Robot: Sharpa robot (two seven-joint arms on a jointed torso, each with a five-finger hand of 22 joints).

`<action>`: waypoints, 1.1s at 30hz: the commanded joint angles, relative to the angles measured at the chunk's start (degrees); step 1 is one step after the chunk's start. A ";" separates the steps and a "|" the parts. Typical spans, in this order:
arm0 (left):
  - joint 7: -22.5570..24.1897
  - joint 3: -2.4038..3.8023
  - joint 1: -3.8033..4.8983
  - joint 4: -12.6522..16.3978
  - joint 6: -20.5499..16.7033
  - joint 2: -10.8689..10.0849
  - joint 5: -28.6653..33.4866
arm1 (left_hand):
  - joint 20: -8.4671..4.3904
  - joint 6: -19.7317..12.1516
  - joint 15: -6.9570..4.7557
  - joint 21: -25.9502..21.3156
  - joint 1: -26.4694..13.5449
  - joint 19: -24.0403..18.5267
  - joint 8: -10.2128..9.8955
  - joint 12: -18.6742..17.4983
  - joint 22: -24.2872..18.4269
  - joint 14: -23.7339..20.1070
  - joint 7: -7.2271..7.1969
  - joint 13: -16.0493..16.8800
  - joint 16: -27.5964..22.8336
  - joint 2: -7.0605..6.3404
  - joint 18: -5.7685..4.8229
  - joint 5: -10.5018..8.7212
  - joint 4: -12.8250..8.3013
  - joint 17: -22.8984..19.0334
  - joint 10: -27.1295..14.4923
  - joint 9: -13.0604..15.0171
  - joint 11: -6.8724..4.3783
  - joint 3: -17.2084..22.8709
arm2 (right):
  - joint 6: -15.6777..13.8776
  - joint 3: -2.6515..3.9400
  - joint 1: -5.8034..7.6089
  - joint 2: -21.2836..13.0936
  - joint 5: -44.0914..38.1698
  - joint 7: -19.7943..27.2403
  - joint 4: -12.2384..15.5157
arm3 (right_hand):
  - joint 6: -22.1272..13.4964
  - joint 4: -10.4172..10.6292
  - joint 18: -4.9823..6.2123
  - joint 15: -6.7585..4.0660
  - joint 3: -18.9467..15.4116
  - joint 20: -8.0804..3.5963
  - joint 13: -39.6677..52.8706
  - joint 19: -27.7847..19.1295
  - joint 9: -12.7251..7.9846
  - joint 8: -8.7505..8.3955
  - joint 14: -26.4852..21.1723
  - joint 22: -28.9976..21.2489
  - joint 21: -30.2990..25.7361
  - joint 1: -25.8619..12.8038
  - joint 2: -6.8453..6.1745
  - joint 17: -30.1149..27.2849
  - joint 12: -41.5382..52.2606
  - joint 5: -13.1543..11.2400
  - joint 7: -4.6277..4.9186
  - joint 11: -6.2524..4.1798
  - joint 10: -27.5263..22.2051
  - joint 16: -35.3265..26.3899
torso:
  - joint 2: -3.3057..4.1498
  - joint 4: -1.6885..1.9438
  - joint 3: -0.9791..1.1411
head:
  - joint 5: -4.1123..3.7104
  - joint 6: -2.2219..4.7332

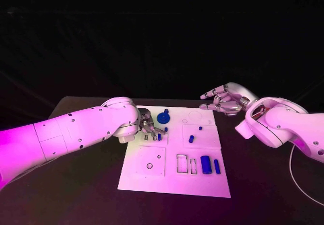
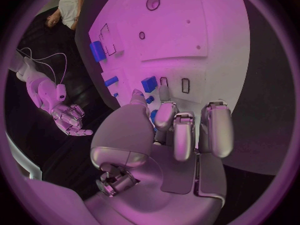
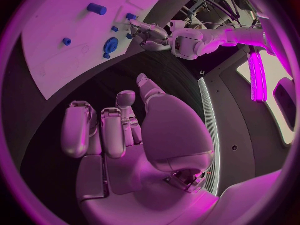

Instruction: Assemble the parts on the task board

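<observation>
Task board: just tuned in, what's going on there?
The left hand is down over the upper left part of the white task board, fingers by the small slots and blue parts there; whether it holds one I cannot tell. The right hand hovers off the board's far right corner, holding nothing. A blue gear sits nearby.

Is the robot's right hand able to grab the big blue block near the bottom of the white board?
Probably yes: the right hand hovers open off the task board, and nothing covers the blue block.
</observation>
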 commanded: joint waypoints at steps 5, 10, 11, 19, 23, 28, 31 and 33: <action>-0.06 0.00 0.08 0.08 1.76 0.63 0.07 | -0.26 -0.50 -0.01 -0.03 0.25 0.40 0.45 0.39 1.72 5.93 0.01 0.16 0.14 0.63 -0.46 -0.31 0.10 15.08 0.33 0.21 -0.11 -0.43 | 1.01 -0.02 -0.11 0.44 -0.63 0.24 -0.32 | 0.34 0.02 0.46 0.11 -0.38 -0.05 0.04 -0.45 0.03 0.21 2.91 -0.03 -0.28 0.03 0.48 0.81 0.30 0.53 0.04 -0.06 0.13 -0.39 | -0.03 0.13 -0.01 | -0.03 -0.22; -0.04 0.00 0.08 0.20 1.82 0.72 0.08 | -0.26 -0.50 -0.01 -0.03 0.25 0.40 0.45 0.39 1.72 5.93 0.01 0.16 0.14 0.63 -0.46 -0.31 0.10 15.08 0.33 0.21 -0.11 -0.43 | 1.16 -0.05 -0.14 0.70 -0.63 0.18 -0.48 | 0.34 0.05 0.47 0.10 -0.41 -0.06 0.08 -0.47 0.02 0.21 2.92 -0.08 -0.31 0.03 0.50 0.84 0.37 0.61 0.04 -0.06 0.17 -0.38 | -0.02 0.17 -0.01 | -0.08 -0.31; -0.03 0.00 0.08 0.21 1.86 0.75 0.09 | -0.26 -0.50 -0.01 -0.03 0.25 0.40 0.45 0.39 1.72 5.93 0.01 0.16 0.14 0.63 -0.46 -0.31 0.10 15.08 0.33 0.21 -0.11 -0.43 | 1.18 -0.05 -0.15 0.74 -0.63 0.17 -0.51 | 0.34 0.05 0.47 0.10 -0.41 -0.06 0.08 -0.47 0.02 0.21 2.92 -0.08 -0.31 0.03 0.50 0.84 0.37 0.61 0.04 -0.06 0.17 -0.38 | -0.02 0.18 -0.01 | -0.10 -0.30; 0.03 0.01 0.08 0.07 2.23 1.00 0.41 | -0.32 -0.73 -0.08 -0.05 1.33 0.37 0.98 0.61 1.78 5.93 -0.10 0.29 0.14 0.85 -0.45 -0.28 -0.07 15.08 0.20 1.03 -0.21 -0.65 | 1.49 -0.08 -0.26 1.18 -0.64 0.09 -0.75 | 0.35 0.07 0.47 0.10 -0.44 -0.06 0.16 -0.46 0.02 0.22 2.93 -0.05 -0.30 0.03 0.52 0.85 0.49 0.67 0.03 -0.06 0.24 -0.37 | 0.05 0.28 -0.07 | -0.15 -0.44; 0.04 0.01 0.08 -0.08 2.62 1.14 0.53 | -0.34 -0.84 -0.10 -0.01 1.85 0.39 1.12 0.68 1.88 5.93 -0.12 0.34 0.14 1.02 -0.46 -0.27 -0.12 15.08 0.16 1.30 -0.22 -0.64 | 1.70 -0.09 -0.32 1.39 -0.65 0.09 -0.85 | 0.35 0.07 0.47 0.10 -0.44 -0.06 0.16 -0.46 0.02 0.22 2.93 -0.05 -0.30 0.03 0.52 0.85 0.49 0.67 0.03 -0.06 0.24 -0.37 | 0.03 0.24 -0.05 | -0.10 -0.47; 0.03 0.02 0.08 -0.40 3.02 1.41 0.58 | -0.36 -0.98 -0.12 -0.01 2.68 0.38 1.28 0.79 1.92 5.93 -0.15 0.44 0.14 1.17 -0.46 -0.24 -0.23 15.08 0.13 1.65 -0.24 -0.63 | 1.97 -0.09 -0.36 1.57 -0.65 0.07 -0.94 | 0.37 0.10 0.47 0.10 -0.48 -0.07 0.13 -0.47 0.02 0.24 2.92 -0.10 -0.33 0.05 0.57 0.80 0.48 0.76 0.03 -0.06 0.24 -0.41 | 0.05 0.32 -0.07 | -0.15 -0.56; 0.03 0.02 0.08 -0.63 3.18 1.61 0.62 | -0.37 -1.05 -0.13 0.00 3.16 0.38 1.37 0.81 1.97 5.93 -0.16 0.45 0.14 1.31 -0.47 -0.21 -0.29 15.08 0.10 1.84 -0.26 -0.58 | 2.27 -0.09 -0.39 1.61 -0.65 -0.01 -0.97 | 0.35 0.24 0.49 0.08 -0.65 -0.09 -0.05 -0.49 -0.01 0.26 2.92 -0.19 -0.40 0.11 0.75 0.73 0.42 1.37 0.02 -0.07 0.16 -0.50 | 0.04 0.32 -0.12 | -0.25 -0.59; 0.03 0.02 0.08 -0.77 3.27 1.71 0.68 | -0.37 -1.08 -0.13 0.01 3.45 0.39 1.41 0.85 2.01 5.93 -0.16 0.48 0.14 1.41 -0.47 -0.19 -0.32 15.08 0.09 1.95 -0.26 -0.54 | 2.39 -0.09 -0.42 1.62 -0.65 -0.05 -0.99 | 0.33 0.29 0.49 0.08 -0.71 -0.09 -0.08 -0.50 -0.02 0.26 2.93 -0.21 -0.41 0.12 0.79 0.72 0.43 1.59 0.03 -0.07 0.14 -0.51 | 0.04 0.33 -0.11 | -0.24 -0.59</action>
